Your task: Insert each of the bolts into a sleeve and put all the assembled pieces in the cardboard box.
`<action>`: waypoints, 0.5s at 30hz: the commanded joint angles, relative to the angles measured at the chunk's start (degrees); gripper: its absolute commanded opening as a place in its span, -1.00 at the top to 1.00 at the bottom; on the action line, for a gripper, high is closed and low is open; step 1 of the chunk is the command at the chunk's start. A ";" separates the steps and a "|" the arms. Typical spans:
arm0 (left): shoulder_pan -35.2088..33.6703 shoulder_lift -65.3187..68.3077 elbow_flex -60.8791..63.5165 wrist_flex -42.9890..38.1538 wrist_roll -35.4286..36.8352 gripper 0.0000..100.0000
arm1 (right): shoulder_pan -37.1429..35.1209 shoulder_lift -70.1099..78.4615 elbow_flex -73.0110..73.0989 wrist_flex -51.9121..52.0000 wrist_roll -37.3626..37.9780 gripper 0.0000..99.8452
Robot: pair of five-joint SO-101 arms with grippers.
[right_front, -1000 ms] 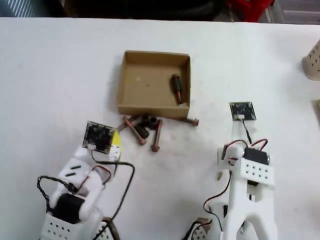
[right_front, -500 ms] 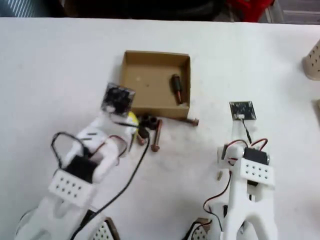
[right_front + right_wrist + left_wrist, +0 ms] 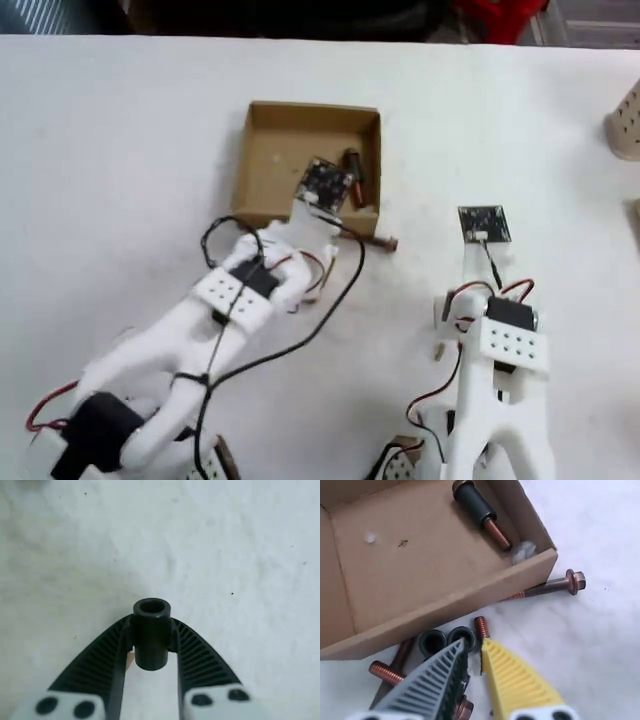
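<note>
Left claw (image 3: 473,647): we see it barely spread, pinching nothing, tips at a loose bolt (image 3: 481,628) and loose sleeves (image 3: 432,641).
Right claw (image 3: 151,626): pinches a black sleeve (image 3: 150,647).
Cardboard box (image 3: 243,165): upper centre of the high view, one assembled piece (image 3: 353,172) inside.
Risk: we judge the narrow tips could knock the bolt aside.

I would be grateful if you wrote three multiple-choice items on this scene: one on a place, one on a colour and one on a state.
1. The assembled piece lies: A) in the cardboard box; B) under the right arm; C) in a gripper.
2. The left gripper has fingers that are: A) both black; B) red and white; C) grey and yellow.
3. The right gripper is: A) open; B) shut on a black sleeve; C) shut on a bolt.
Key: 1A, the left wrist view shows it on the box floor; 2C, one finger of each colour shows; 3B, its fingers clamp the sleeve.
</note>
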 commanded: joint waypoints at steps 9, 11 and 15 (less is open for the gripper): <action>1.54 14.55 -10.11 -1.49 4.04 0.61 | 0.40 -1.54 0.26 -0.75 4.75 0.97; 1.19 17.54 -11.96 -1.49 4.13 0.61 | 0.40 -1.54 0.26 -0.66 5.01 0.97; 0.40 22.64 -17.49 1.93 4.31 0.61 | 0.40 -1.54 0.26 -0.66 5.01 0.97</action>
